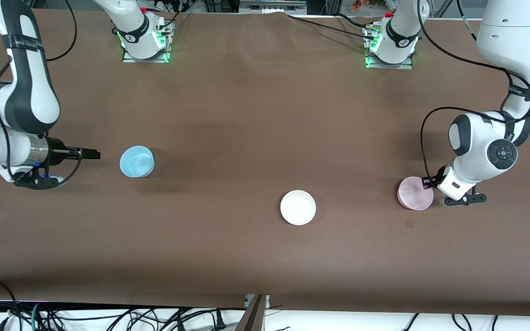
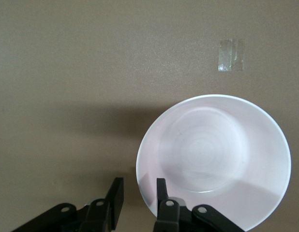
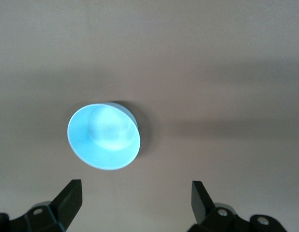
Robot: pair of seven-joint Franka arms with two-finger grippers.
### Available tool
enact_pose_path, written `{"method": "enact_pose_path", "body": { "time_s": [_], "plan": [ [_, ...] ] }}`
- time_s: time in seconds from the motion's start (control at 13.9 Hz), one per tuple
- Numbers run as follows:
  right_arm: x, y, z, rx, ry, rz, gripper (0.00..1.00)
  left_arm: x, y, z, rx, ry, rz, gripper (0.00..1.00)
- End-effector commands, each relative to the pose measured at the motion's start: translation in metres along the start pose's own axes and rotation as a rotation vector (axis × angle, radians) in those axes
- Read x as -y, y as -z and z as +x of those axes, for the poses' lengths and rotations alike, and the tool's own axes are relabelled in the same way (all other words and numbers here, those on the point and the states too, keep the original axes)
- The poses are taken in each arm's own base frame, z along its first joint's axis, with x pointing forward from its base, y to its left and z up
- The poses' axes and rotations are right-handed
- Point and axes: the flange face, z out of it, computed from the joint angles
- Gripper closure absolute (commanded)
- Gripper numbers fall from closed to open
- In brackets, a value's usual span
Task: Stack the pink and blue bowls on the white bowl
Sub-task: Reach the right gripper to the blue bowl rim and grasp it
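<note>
The right gripper (image 1: 91,154), jaws spread wide, hangs beside the blue bowl (image 1: 137,161), toward the right arm's end of the table from the white bowl (image 1: 298,208), and should straddle one wall squarely before closing. Toward the left arm's end from that glossy white bowl, the left gripper (image 2: 140,193), jaws narrowly parted, straddles the pale pink bowl (image 1: 415,193)'s rim and should pinch firmly.
</note>
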Motion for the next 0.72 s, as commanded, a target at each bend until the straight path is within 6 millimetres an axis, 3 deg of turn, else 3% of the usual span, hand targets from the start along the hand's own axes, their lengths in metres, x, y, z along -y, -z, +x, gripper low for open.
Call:
{"method": "enact_pose_path", "body": {
  "time_s": [0.0,0.14,0.36,0.5,0.65],
  "plan": [
    [-0.005,-0.021,-0.012,-0.05,-0.014,0.02,0.0,0.003,0.001,0.002,-0.019,-0.02,0.004,0.83],
    [-0.007,-0.038,-0.016,-0.084,-0.02,0.018,0.0,0.003,0.0,0.002,-0.019,-0.02,0.004,0.98],
    [-0.009,-0.062,-0.021,-0.128,-0.01,0.096,0.0,0.002,0.004,0.004,-0.025,-0.021,0.004,1.0],
    [-0.014,-0.078,-0.025,-0.164,-0.004,0.113,0.0,0.0,0.022,0.006,-0.039,-0.012,0.0,1.0],
    [-0.016,-0.088,-0.025,-0.18,-0.026,0.126,0.0,-0.006,0.057,0.009,-0.033,0.016,-0.017,1.0]
  ]
}}
